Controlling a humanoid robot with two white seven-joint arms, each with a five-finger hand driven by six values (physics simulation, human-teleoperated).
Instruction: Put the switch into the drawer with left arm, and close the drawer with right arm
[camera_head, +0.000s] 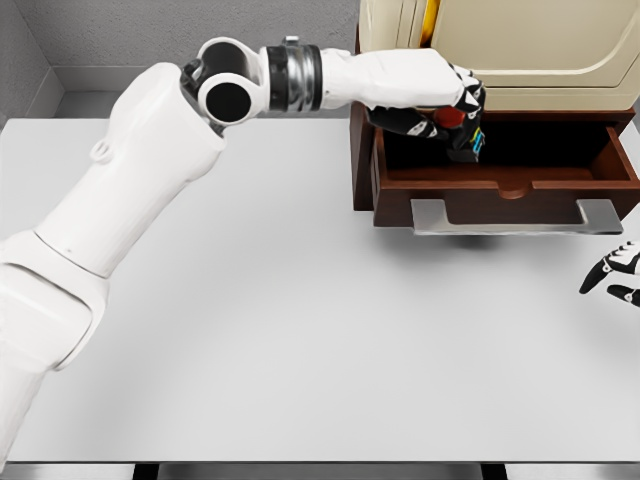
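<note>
Table (300, 330) white, wall (180, 30) grey behind.

I have a single view, from the camera on the robot's head, looking steeply down and forward over the white table (300, 330). The table fills most of the picture, its near edge along the bottom. At the far side, upper right, I see down into the open drawer (500, 185) from above and in front. My left arm (130, 200) crosses close under the lens and looks large. With only this view, nothing overlaps.
</note>
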